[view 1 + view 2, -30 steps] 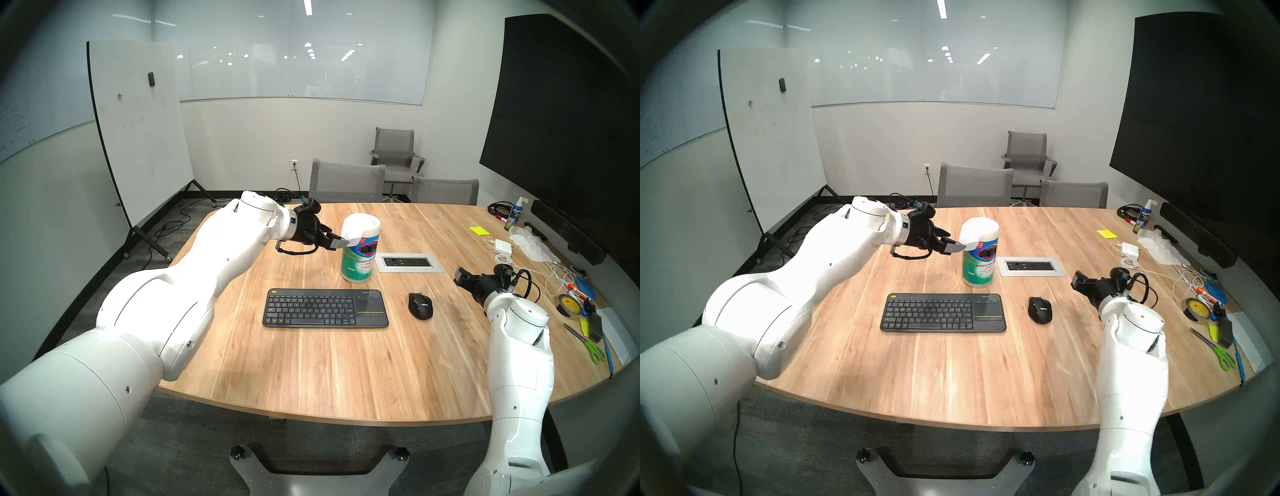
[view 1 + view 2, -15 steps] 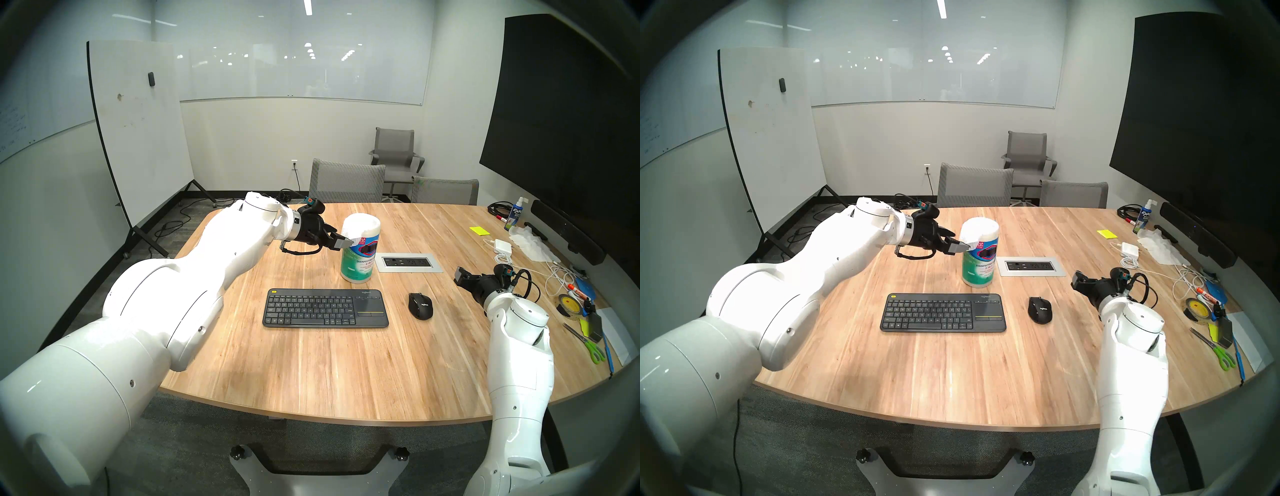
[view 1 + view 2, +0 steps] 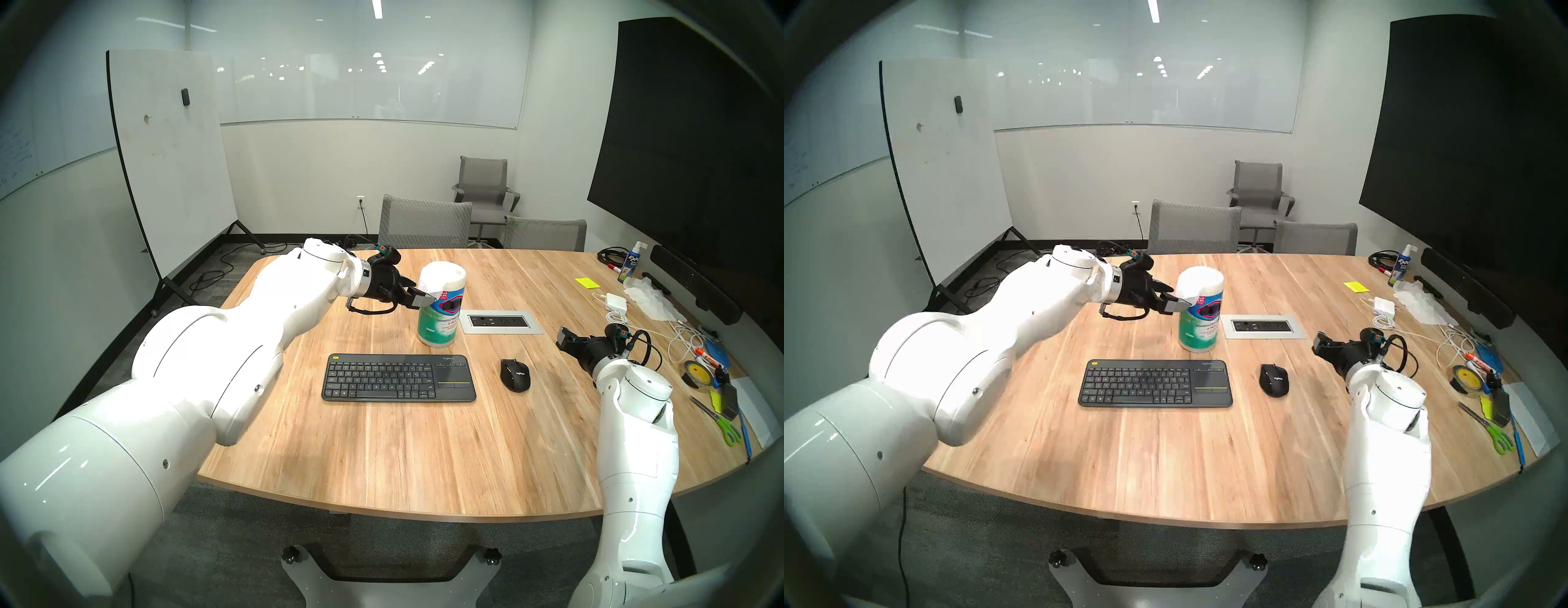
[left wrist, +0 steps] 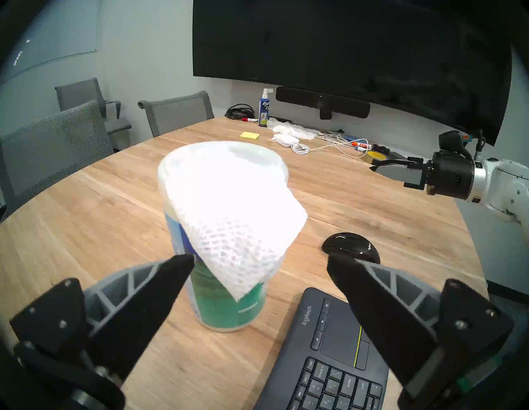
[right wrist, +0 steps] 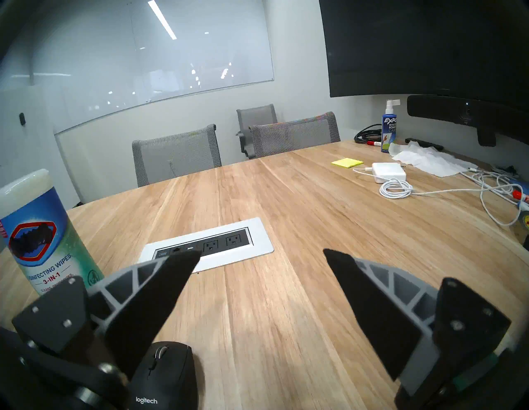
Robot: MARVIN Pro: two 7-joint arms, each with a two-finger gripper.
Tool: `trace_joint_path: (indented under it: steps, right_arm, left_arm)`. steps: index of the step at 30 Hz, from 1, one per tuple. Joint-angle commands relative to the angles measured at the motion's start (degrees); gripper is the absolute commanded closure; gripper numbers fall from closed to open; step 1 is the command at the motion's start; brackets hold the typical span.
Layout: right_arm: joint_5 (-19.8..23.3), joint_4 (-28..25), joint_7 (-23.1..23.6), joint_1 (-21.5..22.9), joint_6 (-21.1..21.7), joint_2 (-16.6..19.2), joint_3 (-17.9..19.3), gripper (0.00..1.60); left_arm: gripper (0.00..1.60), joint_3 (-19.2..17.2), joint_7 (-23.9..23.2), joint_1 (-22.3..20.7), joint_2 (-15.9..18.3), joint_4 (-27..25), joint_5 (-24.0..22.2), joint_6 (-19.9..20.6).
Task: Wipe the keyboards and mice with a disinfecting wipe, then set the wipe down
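Draping over the canister [image 4: 229,300] top, the disinfecting wipe [image 4: 240,223] hangs with its corner pointing toward 6 o'clock in the left wrist view. Left gripper [image 4: 259,263] stands wide apart around that corner, gripping nothing. Right gripper [image 5: 262,253] is spread too, empty, at the mouse's [image 3: 514,374] 2 o'clock; the keyboard [image 3: 399,378] lies 9-to-3.

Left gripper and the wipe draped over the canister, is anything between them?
Nothing. In the left wrist view the left gripper stands open just short of the wipe hanging off the canister.
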Motion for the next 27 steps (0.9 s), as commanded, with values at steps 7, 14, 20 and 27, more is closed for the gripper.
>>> trace_joint_path:
  steps: [7,14,20,27]
  right_arm:
    - [0.04,-1.17,-0.12,0.66,-0.17,0.08,-0.02,0.00]
    - [0.03,-1.18,-0.13,0.66,-0.17,0.08,-0.02,0.00]
    - [0.03,-1.18,-0.13,0.66,-0.17,0.08,-0.02,0.00]
    - [0.03,-1.20,-0.14,0.65,-0.16,0.07,-0.02,0.00]
  left_arm:
    - [0.03,-0.02,0.02,-3.80,-2.42,3.21,0.12,-2.79]
    - [0.56,-0.01,-0.13,-4.27,-2.81,4.57,0.16,-3.47]
    - [0.86,-0.03,-0.33,-4.76,-3.10,5.75,0.21,-4.20]
    - [1.35,-0.12,-1.19,-4.89,-3.01,5.82,0.13,-4.66]
